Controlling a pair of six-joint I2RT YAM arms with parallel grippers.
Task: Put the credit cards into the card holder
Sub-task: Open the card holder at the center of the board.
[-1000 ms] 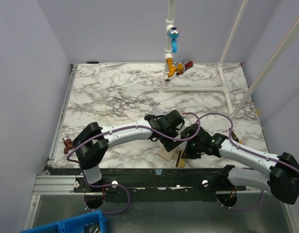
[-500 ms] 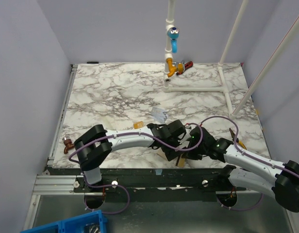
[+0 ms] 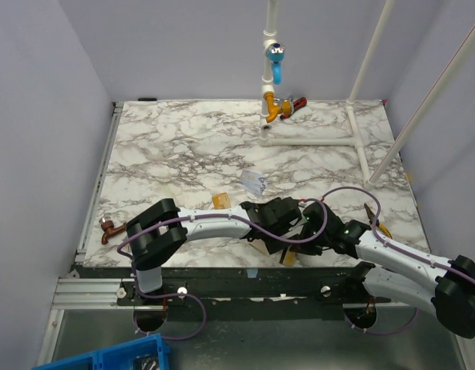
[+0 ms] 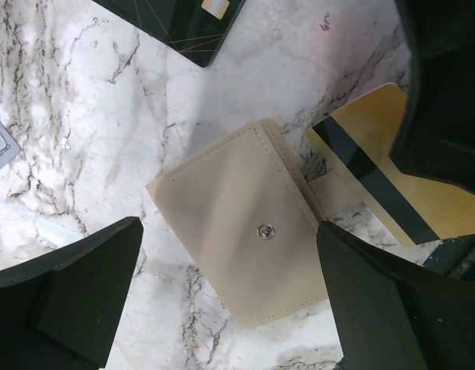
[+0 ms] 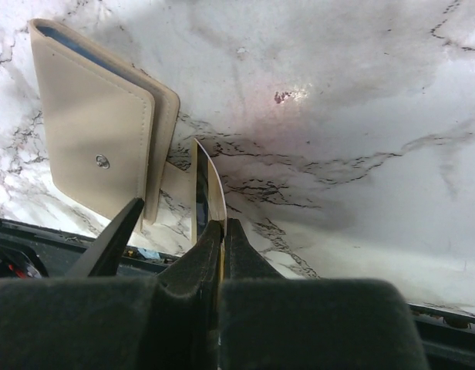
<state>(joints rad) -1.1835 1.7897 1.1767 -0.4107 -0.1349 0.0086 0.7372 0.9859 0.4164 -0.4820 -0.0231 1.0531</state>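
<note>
The beige card holder [image 4: 237, 239] lies shut on the marble, snap stud facing up, and shows in the right wrist view [image 5: 99, 131] too. My left gripper [image 4: 237, 308] is open just above it, one finger on each side, and shows in the top view [image 3: 274, 230]. My right gripper [image 5: 220, 231] is shut on the gold-orange card [image 5: 207, 185], held on edge right beside the holder. Its dark stripe shows in the left wrist view [image 4: 392, 185]. The black card [image 4: 183, 23] lies flat beyond the holder. The pale blue-silver card [image 3: 253, 182] lies further back.
A small orange object [image 3: 220, 200] lies left of the pale card. A white pipe frame with blue and yellow fittings [image 3: 273, 77] stands at the back. A brown hook [image 3: 108, 227] sits at the left edge. The table's near edge [image 3: 245, 270] is close to both grippers.
My left gripper has moved toward the near edge and over the card holder, uncovering the pale card and the orange object. My right gripper has stayed in place with the gold card.
</note>
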